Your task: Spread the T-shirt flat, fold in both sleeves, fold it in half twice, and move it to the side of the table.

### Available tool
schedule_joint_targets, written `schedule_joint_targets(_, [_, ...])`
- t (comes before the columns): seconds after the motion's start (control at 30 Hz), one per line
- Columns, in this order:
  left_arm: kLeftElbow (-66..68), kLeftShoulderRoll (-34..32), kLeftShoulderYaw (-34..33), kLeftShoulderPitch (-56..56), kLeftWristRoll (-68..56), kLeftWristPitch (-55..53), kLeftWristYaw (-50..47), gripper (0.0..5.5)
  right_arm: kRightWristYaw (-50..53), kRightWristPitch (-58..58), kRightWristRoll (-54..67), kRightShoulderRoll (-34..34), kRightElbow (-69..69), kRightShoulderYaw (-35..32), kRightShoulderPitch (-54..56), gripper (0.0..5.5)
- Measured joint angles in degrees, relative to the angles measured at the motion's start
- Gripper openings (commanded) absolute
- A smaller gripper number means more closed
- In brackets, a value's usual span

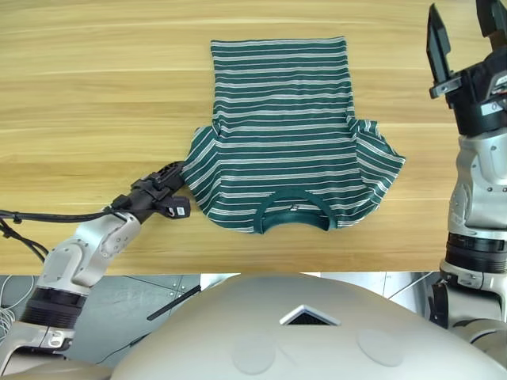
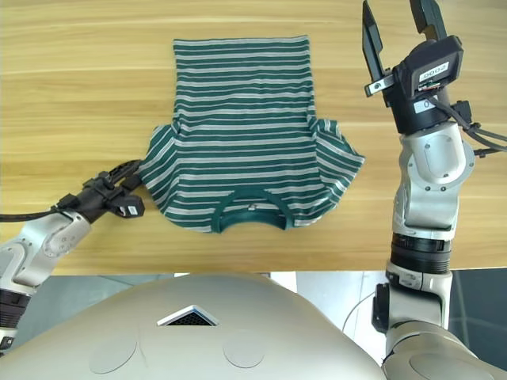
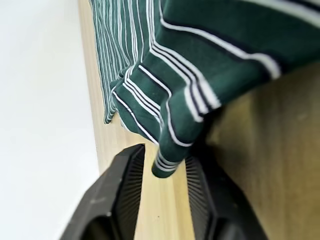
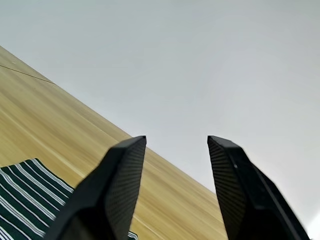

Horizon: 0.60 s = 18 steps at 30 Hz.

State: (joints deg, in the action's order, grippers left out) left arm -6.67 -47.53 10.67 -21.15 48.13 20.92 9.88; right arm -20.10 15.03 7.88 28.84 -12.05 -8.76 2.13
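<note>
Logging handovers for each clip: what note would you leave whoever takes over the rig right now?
Left gripper: at the left sleeve edge, grip unclear.
Right gripper: open, empty, raised over the table at its far right.
T-shirt: mid-table, body spread, collar toward the robot; both sleeves rumpled, not folded in.
Left to do: both sleeve folds, two half folds, move aside.

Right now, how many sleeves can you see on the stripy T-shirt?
2. The left sleeve has its edge at the left gripper. The right sleeve lies spread but creased on the table, away from the raised right gripper.
</note>
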Motion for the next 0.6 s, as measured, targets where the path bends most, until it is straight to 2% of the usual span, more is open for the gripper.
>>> schedule_joint_targets(0.33, [-0.4, -1.3, 0.3, 1.4, 0.0, 0.3, 0.4, 0.01, -0.2, -1.0, 0.0, -0.2, -1.0, -1.0, -0.3, 2.27])
schedule_joint_targets(0.6, [-0.1, -0.1, -0.1, 1.0, 0.1, -1.7, -3.0, 0.01, -0.4, -2.2, 0.0, -0.3, -1.2, -2.1, -1.2, 2.27])
